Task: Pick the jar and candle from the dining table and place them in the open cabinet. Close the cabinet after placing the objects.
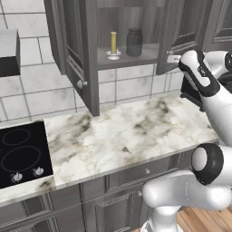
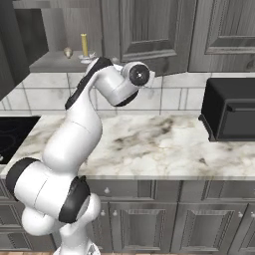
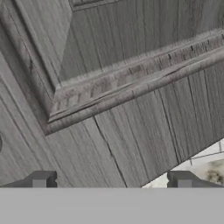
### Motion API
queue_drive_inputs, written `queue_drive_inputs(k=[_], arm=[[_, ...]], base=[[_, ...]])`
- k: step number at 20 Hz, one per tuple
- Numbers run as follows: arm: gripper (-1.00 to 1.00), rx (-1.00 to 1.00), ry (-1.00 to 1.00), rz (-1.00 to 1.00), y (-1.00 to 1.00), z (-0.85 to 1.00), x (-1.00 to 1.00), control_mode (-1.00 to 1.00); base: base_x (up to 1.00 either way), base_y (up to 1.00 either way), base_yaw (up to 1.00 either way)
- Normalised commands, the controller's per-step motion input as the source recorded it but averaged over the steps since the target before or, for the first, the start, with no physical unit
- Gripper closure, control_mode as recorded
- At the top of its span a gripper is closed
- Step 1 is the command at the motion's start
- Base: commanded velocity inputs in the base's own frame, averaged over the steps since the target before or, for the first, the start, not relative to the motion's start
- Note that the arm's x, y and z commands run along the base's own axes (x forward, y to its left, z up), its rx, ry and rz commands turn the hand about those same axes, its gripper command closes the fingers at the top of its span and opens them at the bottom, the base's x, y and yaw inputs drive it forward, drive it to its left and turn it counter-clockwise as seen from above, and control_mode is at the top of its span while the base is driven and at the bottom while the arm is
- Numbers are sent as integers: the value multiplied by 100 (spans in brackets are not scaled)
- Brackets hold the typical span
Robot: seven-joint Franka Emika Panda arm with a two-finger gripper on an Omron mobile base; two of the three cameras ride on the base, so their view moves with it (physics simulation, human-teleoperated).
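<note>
One candle point(image 1: 113, 42) and one jar point(image 1: 134, 42) stand side by side on the inner shelf of the cabinet point(image 1: 77, 54), in the upper middle of the left base view; the candle sits left of the jar, upright in its small pale dish, the two near each other but apart; in the right base view the candle point(image 2: 84, 45) shows at the upper left, just above the arm's elbow, with one small round knob-like object point(image 2: 67, 52) on the shelf to its left.

Two cabinet doors stand open in the left base view: one swung out at the left of the opening, carrying a single round knob point(image 1: 81, 84), the other at the right of the opening, beside the arm's wrist.

The hand point(image 3: 111, 183) is released, its two dark fingertips point(image 3: 40, 180) set wide at the bottom of the hand view with nothing between them; close ahead of them is a panelled dark grey door face point(image 3: 122, 87), and a sliver of marble shows at the lower right of that frame.

Below, one marble surface point(image 1: 127, 131) runs across the middle of both base views; one black cooktop point(image 1: 20, 154) with two knobs lies at the lower left of the left base view; one black box-like appliance point(image 2: 231, 109) rests on the marble at the right of the right base view.
</note>
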Motion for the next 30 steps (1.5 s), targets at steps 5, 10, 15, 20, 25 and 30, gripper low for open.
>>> queue_drive_inputs(k=[5,10,15,20,25,30], arm=[[-100,-18,0,-18,34,-15,47,-100],[-100,-16,0,-16,21,-10,56,-100],[-100,-9,0,-15,4,-7,58,-100],[-100,-6,0,-13,0,-9,38,-100],[-100,-6,0,-12,0,-3,19,-100],[-100,-1,-2,-11,0,0,6,-100]], base=[[0,0,0],[0,0,0],[0,0,0],[0,0,0],[0,0,0],[0,0,0]])
